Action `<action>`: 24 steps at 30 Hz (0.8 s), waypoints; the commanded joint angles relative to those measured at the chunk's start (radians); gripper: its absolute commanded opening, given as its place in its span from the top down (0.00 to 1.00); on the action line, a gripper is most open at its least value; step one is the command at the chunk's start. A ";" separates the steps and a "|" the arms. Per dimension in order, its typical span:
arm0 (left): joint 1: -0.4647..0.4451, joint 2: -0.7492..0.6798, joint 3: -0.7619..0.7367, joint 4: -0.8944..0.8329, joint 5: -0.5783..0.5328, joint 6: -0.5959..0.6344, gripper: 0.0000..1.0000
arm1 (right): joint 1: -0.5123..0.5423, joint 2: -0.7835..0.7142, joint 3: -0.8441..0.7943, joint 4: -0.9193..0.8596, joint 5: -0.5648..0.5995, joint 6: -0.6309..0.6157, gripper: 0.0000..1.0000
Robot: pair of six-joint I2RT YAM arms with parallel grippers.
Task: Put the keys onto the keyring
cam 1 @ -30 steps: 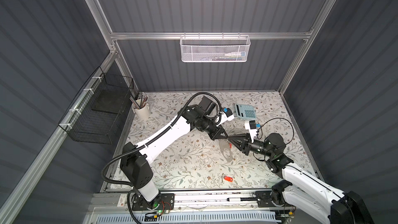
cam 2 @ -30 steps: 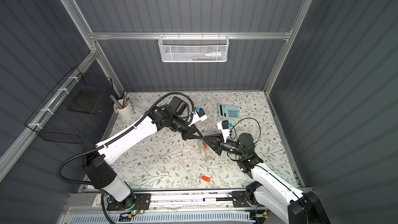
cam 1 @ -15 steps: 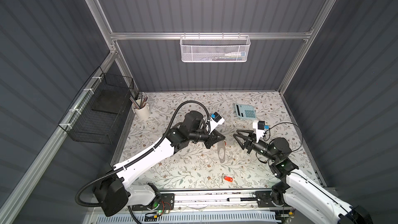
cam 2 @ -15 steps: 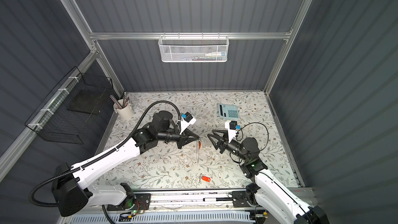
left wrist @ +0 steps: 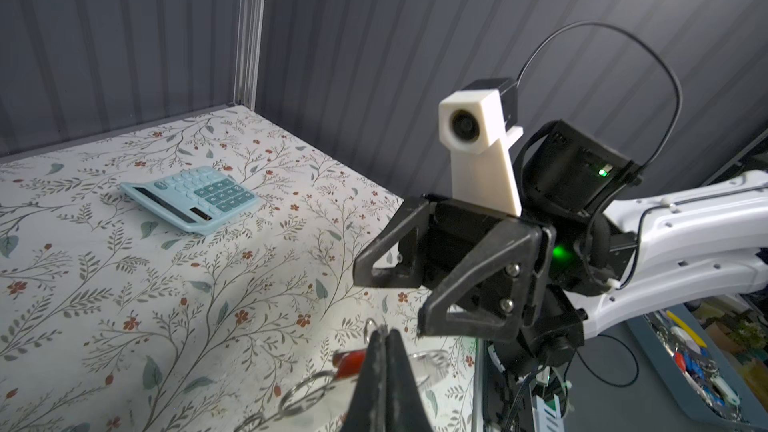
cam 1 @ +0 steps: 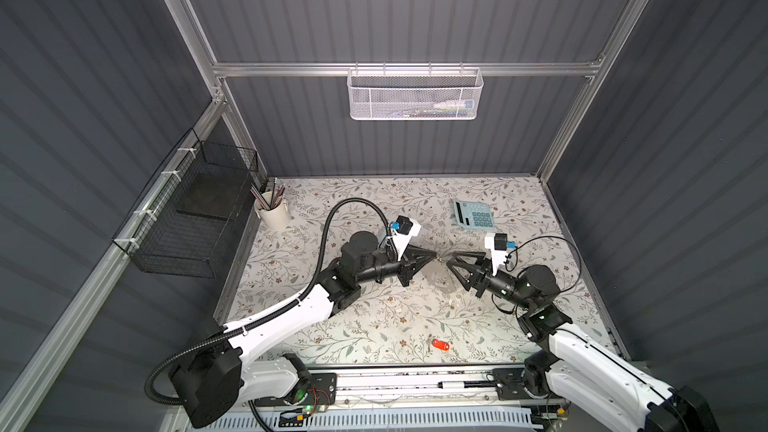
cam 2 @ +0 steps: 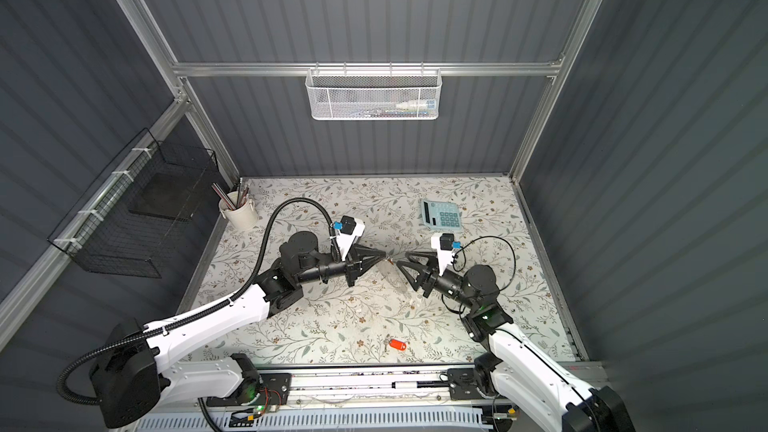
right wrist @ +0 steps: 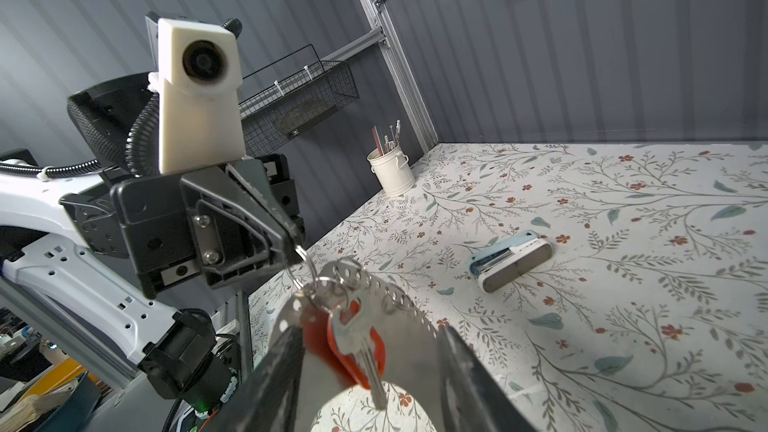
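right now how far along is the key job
Done, it seems: one red key tag hangs with the gray plate from a small ring. In hand: the left gripper is shut on that ring, holding the bunch above the table; the right gripper stands open beside it. Left: the second red tag lies loose near the front edge.

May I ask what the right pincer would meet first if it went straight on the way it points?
Most likely the keyring with a key on it, hanging from the shut left pincer just ahead of the open right pincer; depth is unclear.
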 commanded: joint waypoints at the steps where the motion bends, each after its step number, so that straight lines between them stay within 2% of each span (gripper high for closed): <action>1: -0.013 0.018 -0.019 0.173 -0.017 -0.063 1.00 | -0.002 0.020 0.011 0.023 -0.026 0.006 0.46; 9: -0.045 0.060 -0.038 0.255 -0.057 -0.083 1.00 | 0.005 0.028 0.020 0.024 -0.048 0.004 0.42; 13: -0.057 0.086 -0.038 0.295 -0.053 -0.097 1.00 | 0.009 0.033 0.023 0.025 -0.058 0.002 0.43; 16: -0.063 0.100 -0.037 0.323 -0.052 -0.109 1.00 | 0.011 0.037 0.026 0.021 -0.062 0.000 0.51; 19: -0.067 0.112 -0.020 0.294 -0.081 -0.109 1.00 | 0.010 0.049 0.037 0.009 -0.078 0.000 0.65; 24: -0.067 0.124 -0.012 0.297 -0.103 -0.112 1.00 | 0.011 0.067 0.044 0.015 -0.090 0.004 0.79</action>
